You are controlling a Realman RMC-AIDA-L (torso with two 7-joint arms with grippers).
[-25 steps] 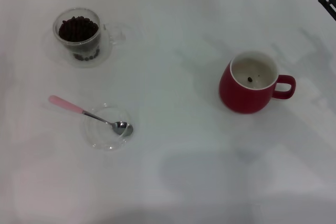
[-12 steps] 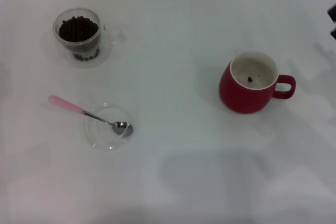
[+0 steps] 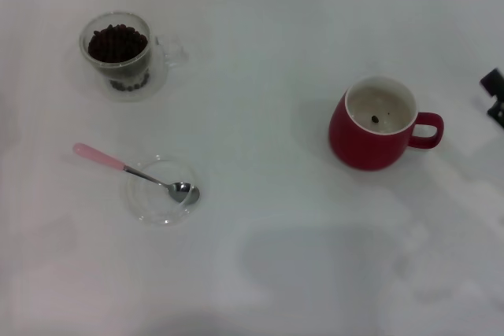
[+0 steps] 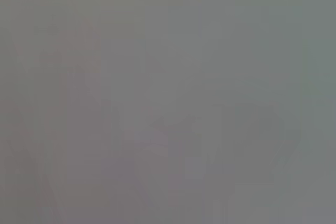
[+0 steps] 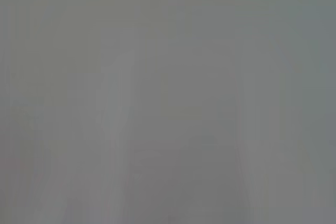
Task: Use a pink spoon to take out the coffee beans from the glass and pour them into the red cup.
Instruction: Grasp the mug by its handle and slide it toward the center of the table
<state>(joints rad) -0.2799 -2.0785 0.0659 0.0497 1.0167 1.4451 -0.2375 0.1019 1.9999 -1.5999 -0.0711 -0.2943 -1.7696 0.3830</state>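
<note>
In the head view the glass (image 3: 120, 54) stands at the far left, filled with dark coffee beans (image 3: 117, 42). The pink spoon (image 3: 134, 171) lies nearer on the left, its silver bowl resting in a shallow clear glass dish (image 3: 161, 191) and its pink handle pointing far-left. The red cup (image 3: 376, 125) stands at the right, handle to the right, with one bean inside. A dark part of my right gripper (image 3: 494, 94) shows at the right edge, right of the cup's handle. My left gripper is out of view. Both wrist views show only plain grey.
The white table (image 3: 260, 257) spreads all around the objects. Nothing else stands on it.
The dark part of my right gripper has moved down along the right edge, from the far corner to level with the red cup. The objects have not moved.
</note>
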